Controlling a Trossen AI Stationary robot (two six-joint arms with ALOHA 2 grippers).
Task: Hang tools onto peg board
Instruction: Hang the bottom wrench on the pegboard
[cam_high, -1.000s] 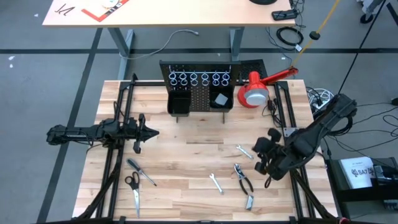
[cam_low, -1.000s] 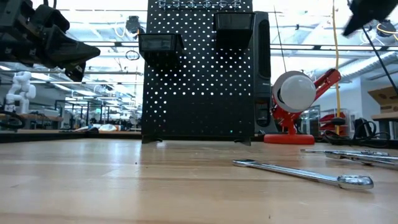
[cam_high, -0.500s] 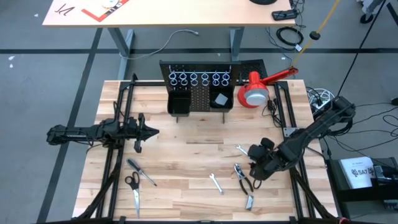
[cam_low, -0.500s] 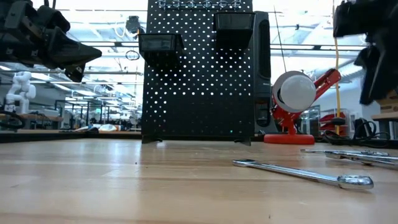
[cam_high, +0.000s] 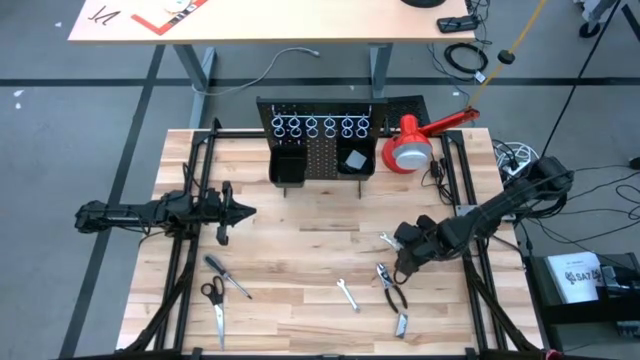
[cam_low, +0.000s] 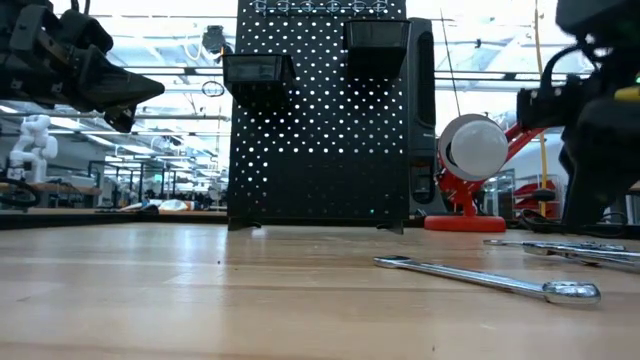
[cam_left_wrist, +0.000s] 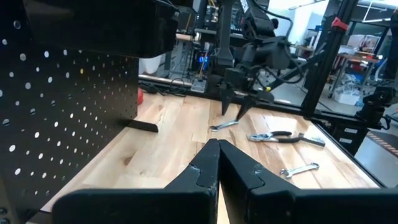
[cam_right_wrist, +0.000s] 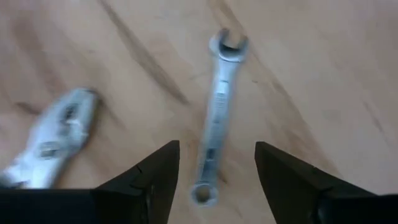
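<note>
Silver, and lying flat on the pale wooden desk (cam_high: 300, 240), a small open-ended wrench (cam_right_wrist: 215, 106) sits directly under the right end effector (cam_high: 403, 262), framed between its two dark fingers (cam_right_wrist: 158, 171), which stand apart and touch nothing. Just beside the right end effector, toward the desk's front, lie the black-handled pliers (cam_high: 391, 287); the right wrist view shows only their blurred metal nose (cam_right_wrist: 53, 137). A second silver wrench (cam_high: 347, 294) lies farther off to the left end effector's side, and a small metal piece (cam_high: 401, 323) near the front edge. Well apart, below the left end effector (cam_high: 222, 213), rest the thin screwdriver (cam_high: 226, 275) and black-handled scissors (cam_high: 214, 302). The black perforated peg board (cam_high: 318, 140) stands upright at the desk's far side, silver rings (cam_high: 320, 126) along its top and two black box bins (cam_high: 290, 166) on its face; the red-and-white lamp (cam_high: 410, 145) is beside it.

Only the high view shows the rings from above; the low view shows the board's hole pattern (cam_low: 320, 110). The left wrist view shows its own fingers (cam_left_wrist: 214, 165) pressed together.

Since a second ago, the right arm has come down toward the desk, and its fingers have spread. The left arm has stayed put.

Some writing is partly readable on the white label at the high view's lower right.
</note>
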